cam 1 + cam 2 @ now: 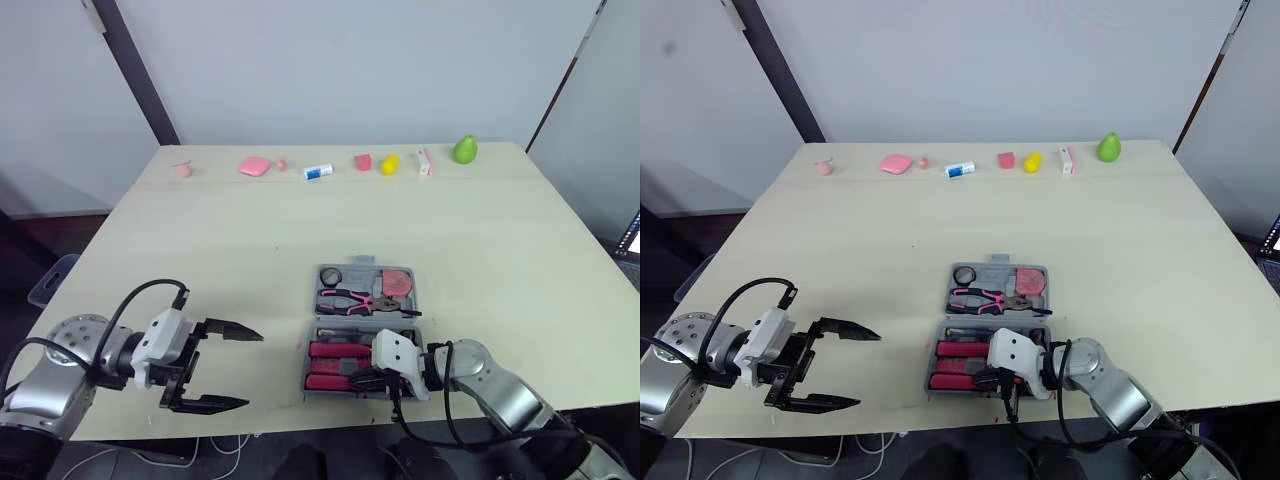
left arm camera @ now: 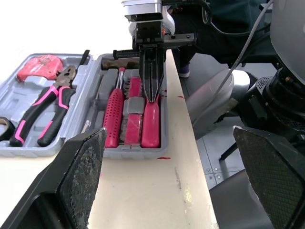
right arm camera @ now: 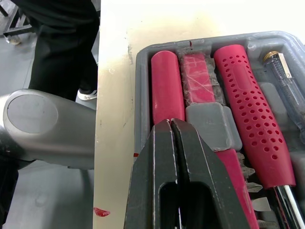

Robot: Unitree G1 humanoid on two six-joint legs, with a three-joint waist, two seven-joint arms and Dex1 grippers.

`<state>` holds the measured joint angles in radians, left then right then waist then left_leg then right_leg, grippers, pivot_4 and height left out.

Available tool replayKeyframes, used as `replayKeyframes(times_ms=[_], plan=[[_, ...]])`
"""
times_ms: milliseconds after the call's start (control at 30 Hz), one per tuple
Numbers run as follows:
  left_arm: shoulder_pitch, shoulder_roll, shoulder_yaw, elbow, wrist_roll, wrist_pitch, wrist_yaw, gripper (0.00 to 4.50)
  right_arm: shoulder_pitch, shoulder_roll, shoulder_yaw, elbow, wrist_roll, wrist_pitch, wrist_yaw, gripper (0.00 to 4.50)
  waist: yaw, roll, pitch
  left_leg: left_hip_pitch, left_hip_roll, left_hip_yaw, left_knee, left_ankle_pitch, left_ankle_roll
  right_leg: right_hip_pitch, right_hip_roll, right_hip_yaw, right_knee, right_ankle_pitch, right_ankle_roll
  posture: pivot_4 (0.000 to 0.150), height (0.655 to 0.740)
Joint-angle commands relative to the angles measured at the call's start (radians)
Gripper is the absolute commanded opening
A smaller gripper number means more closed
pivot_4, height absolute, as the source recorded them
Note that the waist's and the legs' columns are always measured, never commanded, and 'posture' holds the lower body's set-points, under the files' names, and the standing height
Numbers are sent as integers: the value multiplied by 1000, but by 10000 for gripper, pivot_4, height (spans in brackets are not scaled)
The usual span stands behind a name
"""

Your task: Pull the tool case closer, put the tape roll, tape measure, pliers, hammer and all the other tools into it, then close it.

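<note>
At the near left of the bench [image 1: 200, 240], the left claw [image 1: 250, 368] hovers with its fingers spread wide apart, well to the left of the tool case [image 1: 365, 321]. The right claw [image 3: 170, 124] has its fingers pressed together and empty. Its tips are over a smooth red handle [image 3: 167, 81] in the near half of the open case (whether they touch it, I cannot tell). A perforated red handle [image 3: 243, 95] lies alongside. The far half holds the pliers [image 1: 350, 299], tape roll [image 1: 330, 276] and pink tape measure [image 1: 398, 281]. Small items line the far edge, a green pear-shaped one [image 1: 464, 150] among them.
</note>
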<state>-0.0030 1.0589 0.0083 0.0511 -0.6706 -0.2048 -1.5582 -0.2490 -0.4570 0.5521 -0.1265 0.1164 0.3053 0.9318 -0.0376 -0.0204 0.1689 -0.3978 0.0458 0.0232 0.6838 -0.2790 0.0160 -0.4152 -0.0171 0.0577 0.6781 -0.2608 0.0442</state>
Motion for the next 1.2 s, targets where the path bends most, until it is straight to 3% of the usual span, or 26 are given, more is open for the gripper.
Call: replayKeyframes(times_ms=[33, 367, 633, 767, 833, 933, 967, 1000, 1033, 1167, 1200], plan=[[4, 10, 22, -14, -15, 2, -56, 45000, 25, -3, -14, 5, -9, 11, -7, 208, 0, 0, 0, 0, 0, 0, 0, 0, 0, 0, 0, 0, 0, 0, 0, 1500, 7400], [-11, -118, 94, -27, -16, 137, 80, 45000, 88, 6, -312, -154, 198, 81, -64, 208, 5, 0, 0, -1, 0, 0, 0, 0, 0, 0, 0, 0, 0, 0, 0, 1500, 7400], [31, -237, 183, 9, 30, 195, 248, 45000, 265, -24, -640, -153, 336, -14, -96, 208, 12, 1, 0, -1, 0, -1, 0, 0, 0, 1, 0, 0, 0, 0, 0, 1500, 7400], [69, -269, 219, 85, 67, 152, 251, 45000, 388, -52, -773, -118, 352, -83, -82, 208, 14, 1, 0, 0, 0, 0, 0, 0, 0, 2, 0, 0, 0, 0, 0, 1500, 7400], [82, -278, 236, 107, 79, 143, 254, 45000, 442, -61, -824, -94, 364, -114, -66, 5279, 15, 1, 0, 0, -1, 0, 0, 0, 0, 2, 0, 1, -1, 0, 0, 1500, 7400], [103, -282, 262, 134, 92, 140, 265, 45000, 530, -73, -898, -38, 343, -195, -48, 16454, 20, 0, 0, 2, 0, 1, 0, 0, 0, 2, 0, 0, -1, 0, 0, 1500, 7400], [114, -286, 272, 136, 94, 140, 268, 45000, 561, -78, -924, -17, 343, -224, -34, 23581, 21, 1, 0, 2, 0, 2, 0, 0, 0, 2, 0, 0, 0, 0, 0, 1500, 7400], [124, -287, 280, 138, 96, 141, 270, 45000, 586, -79, -946, -1, 350, -241, -24, 23581, 22, 1, -1, 2, 0, 2, 0, 0, 0, 2, 0, 0, 0, 0, 0, 1500, 7400], [135, -288, 288, 141, 100, 138, 271, 45000, 611, -81, -964, 14, 354, -261, -11, 26611, 23, 1, -1, 3, 0, 2, 0, 0, 0, 3, 0, 1, 0, 0, 0, 1500, 7400], [165, -294, 336, 187, 114, 122, 297, 45000, 702, -71, -1031, 77, 362, -338, 20, 44483, 23, 1, -1, 2, 0, 3, 0, 0, 0, 3, -1, 1, -1, 0, 0, 1500, 7400], [174, -299, 347, 190, 117, 122, 307, 45000, 720, -69, -1042, 94, 362, -355, 26, 44483, 23, 1, -1, 2, 0, 3, 0, 0, 0, 3, -1, 1, -1, 0, 0, 1500, 7400]])
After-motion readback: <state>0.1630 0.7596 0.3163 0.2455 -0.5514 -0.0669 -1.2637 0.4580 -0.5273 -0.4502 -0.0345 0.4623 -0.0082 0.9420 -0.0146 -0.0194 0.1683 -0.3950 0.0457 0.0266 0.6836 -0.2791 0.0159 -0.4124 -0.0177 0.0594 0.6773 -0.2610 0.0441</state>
